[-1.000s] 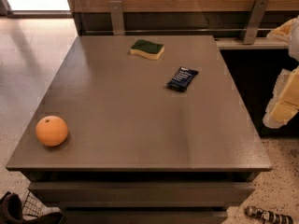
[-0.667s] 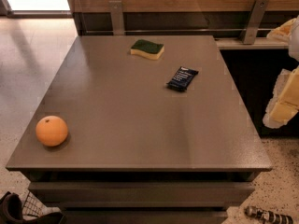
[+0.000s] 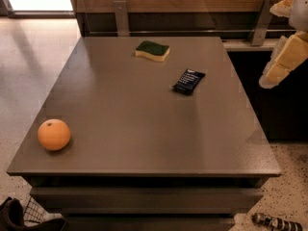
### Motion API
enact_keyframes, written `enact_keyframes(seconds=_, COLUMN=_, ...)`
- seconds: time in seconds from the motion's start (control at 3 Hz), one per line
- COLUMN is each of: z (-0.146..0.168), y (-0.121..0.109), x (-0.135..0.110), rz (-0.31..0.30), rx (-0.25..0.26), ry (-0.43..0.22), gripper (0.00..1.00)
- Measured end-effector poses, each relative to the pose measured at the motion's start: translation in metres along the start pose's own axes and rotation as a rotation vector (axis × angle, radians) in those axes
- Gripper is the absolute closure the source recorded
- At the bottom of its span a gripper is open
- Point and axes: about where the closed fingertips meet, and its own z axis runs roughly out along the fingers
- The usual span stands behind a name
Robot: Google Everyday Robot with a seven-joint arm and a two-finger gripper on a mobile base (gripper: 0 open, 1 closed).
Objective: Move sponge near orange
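Arm: our pale arm (image 3: 297, 6) enters at the upper right corner, mostly cut off by the frame.
End effector: our end effector (image 3: 281, 64) hangs below it at the right edge, slanting down-left, aloft.

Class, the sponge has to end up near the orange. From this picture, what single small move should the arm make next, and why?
Probably swing the end effector left, over the table, to hover above the sponge. It hangs beyond the table's right edge, well clear of the sponge. The sponge lies untouched near the far edge, and the orange sits at the near left corner.
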Motion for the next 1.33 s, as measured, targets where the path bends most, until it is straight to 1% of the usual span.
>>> enact_keyframes(seconds=0.33, z=0.024, y=-0.042, x=-0.009, rz=0.079, rx=0.043, ry=-0.152, gripper=0.0)
enact_keyframes(seconds=0.67, z=0.05, y=-0.074, x=-0.031, rz=0.16, rx=0.088, ry=-0.344, gripper=0.0)
enact_keyframes(seconds=1.0, z=0.068, y=-0.087, x=-0.059, rz=0.234, rx=0.124, ry=-0.49, gripper=0.0)
enact_keyframes(seconds=1.33, z=0.084, y=-0.097, x=-0.09, rz=0.266, rx=0.159, ry=-0.591, gripper=0.0)
